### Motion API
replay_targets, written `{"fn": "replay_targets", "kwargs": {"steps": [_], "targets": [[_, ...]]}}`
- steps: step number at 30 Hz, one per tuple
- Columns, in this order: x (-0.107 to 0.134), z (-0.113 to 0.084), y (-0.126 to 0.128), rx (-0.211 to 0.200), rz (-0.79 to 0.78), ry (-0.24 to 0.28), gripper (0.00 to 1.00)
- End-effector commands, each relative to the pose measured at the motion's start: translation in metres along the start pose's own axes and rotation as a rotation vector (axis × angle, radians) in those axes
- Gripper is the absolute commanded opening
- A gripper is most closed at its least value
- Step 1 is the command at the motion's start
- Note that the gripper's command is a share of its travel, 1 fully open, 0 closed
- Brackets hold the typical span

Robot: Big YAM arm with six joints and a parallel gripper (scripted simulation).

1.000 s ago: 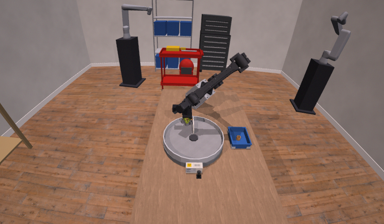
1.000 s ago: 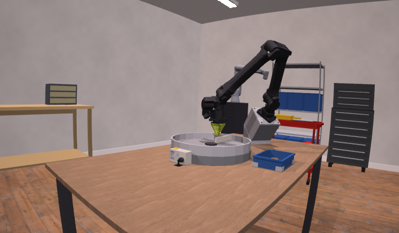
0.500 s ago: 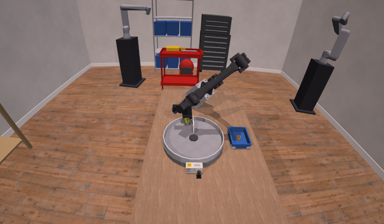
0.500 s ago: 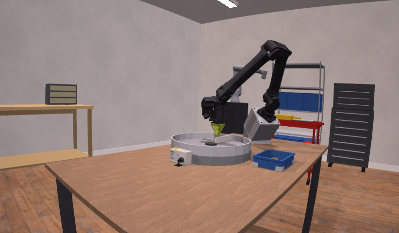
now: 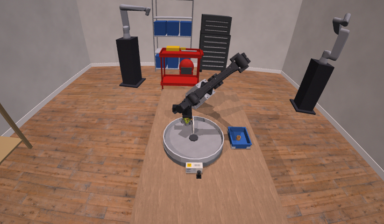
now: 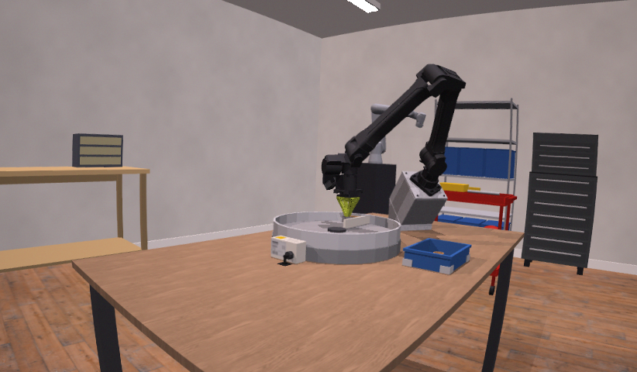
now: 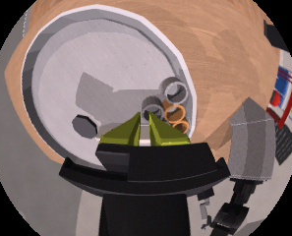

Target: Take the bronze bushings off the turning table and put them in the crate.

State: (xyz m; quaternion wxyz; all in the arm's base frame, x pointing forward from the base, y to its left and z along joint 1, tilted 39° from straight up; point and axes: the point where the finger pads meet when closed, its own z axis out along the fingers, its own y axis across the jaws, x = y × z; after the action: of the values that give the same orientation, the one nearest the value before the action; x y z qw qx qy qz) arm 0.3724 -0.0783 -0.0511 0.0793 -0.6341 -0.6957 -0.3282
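My gripper (image 5: 187, 123) (image 6: 347, 215) (image 7: 145, 115) points down, low over the far side of the grey turning table (image 5: 188, 151) (image 6: 354, 251) (image 7: 111, 49). Its yellow-green fingers are nearly together, with nothing seen between them. A steel bushing (image 7: 149, 101) stands right at the fingertips. Another steel bushing (image 7: 168, 83) stands farther out by the rim. A bronze bushing (image 7: 170, 104) touches this group, and a second bronze bushing (image 7: 181, 122) is partly hidden by the right finger. The blue crate (image 5: 240, 145) (image 6: 427, 260), right of the table, holds a bronze bushing (image 5: 238, 137) (image 6: 438, 252).
A pale upright bar (image 5: 193, 126) (image 6: 357, 222) stands beside the gripper, running towards the dark hub (image 5: 193, 137) (image 6: 336, 229) (image 7: 85, 126). The turning table has a raised rim all round. A white box (image 5: 194, 168) (image 6: 287, 249) stands at its near side.
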Motion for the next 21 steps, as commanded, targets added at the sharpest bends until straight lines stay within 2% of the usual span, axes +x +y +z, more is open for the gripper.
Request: {"fn": "replay_targets", "kwargs": {"steps": [1,4,8,12,13,14,21], "targets": [[0.001,-0.007,0.02,-0.034,-0.036,-0.022,0.12],[0.0,0.007,0.008,-0.008,-0.01,-0.005,0.12],[0.002,0.014,0.002,-0.001,-0.003,-0.001,0.12],[0.002,0.014,0.002,-0.001,-0.003,-0.001,0.12],[-0.007,0.004,0.01,-0.027,0.003,-0.018,0.12],[-0.007,0.002,0.012,-0.03,0.001,-0.02,0.12],[-0.007,0.002,0.012,-0.029,-0.004,-0.019,0.12]]}}
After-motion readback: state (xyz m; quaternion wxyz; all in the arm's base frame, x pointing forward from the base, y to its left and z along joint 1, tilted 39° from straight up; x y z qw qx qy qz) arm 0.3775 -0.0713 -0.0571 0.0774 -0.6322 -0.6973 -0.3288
